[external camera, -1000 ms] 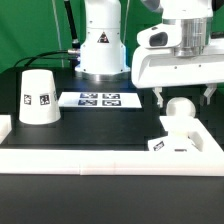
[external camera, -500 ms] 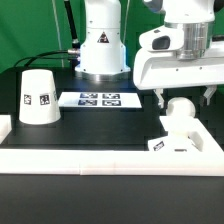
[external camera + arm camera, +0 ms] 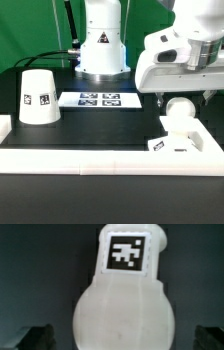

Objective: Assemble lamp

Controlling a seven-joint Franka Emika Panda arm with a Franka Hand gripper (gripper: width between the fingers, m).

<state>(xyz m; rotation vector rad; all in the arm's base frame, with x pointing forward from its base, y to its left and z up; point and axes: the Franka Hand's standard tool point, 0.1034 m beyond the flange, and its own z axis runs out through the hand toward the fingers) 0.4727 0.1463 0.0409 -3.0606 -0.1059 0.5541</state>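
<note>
Black table point(image 3: 100, 126), shade point(image 3: 38, 97) standing apart, spread fingers point(image 3: 40, 337) flanking bulb point(image 3: 180, 111) — lying on table.

white shade point(image 3: 38, 96) stands apart; ball bulb point(image 3: 180, 110) lying on table.

Exterior view, 12 o'clock: arm base point(image 3: 92, 22), glossy white rounded column. Black triangular emblem point(image 3: 100, 42) with white mark on its front; dark seam ring at foot. Thin black cables point(image 3: 66, 22) at base's 9 o'clock.

At 2 o'clock: wrist point(image 3: 196, 18), smooth white rounded shells, grey patch lower down. At wrist's 6 o'clock: gripper point(image 3: 184, 100), wide white boxy housing point(image 3: 180, 70) with rounded corners. Two short dark fingers point(image 3: 160, 98) at housing's 5 and 7 o'clock.

Wrist view: fingers point(image 3: 38, 336) black, blocky, blurred.
</note>
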